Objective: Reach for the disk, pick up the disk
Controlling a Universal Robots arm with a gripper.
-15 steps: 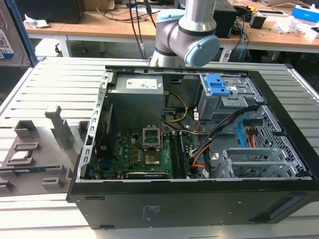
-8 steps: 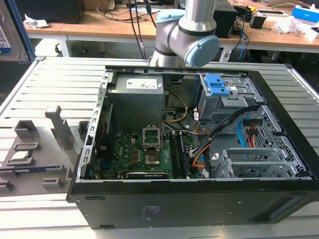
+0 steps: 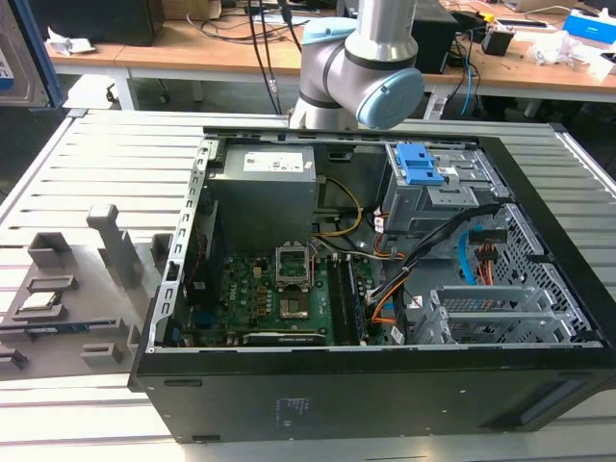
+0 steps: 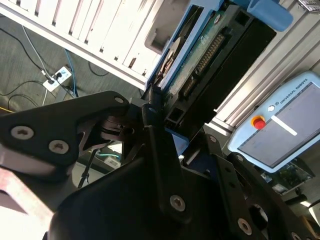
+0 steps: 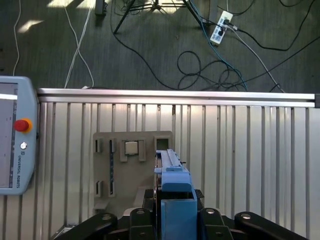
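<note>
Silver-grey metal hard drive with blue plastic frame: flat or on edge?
On edge: in the first wrist view the hard drive shows its narrow blue-framed side.

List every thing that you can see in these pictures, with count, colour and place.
computer case: one, black, open, on the table.
table: one, silver, slatted, under the case.
drive cage: one, grey with blue latches, inside the case.
fixture: one, grey, at the exterior view's left of the case.
chip: one, silver, square, in the fixture.
teach pendant: one, pale blue with red button, by the table's edge.
disk: one, blue-framed, in the claw.
arm: one, grey and pale blue, behind the case.
claw: one, black, shut on the disk.
</note>
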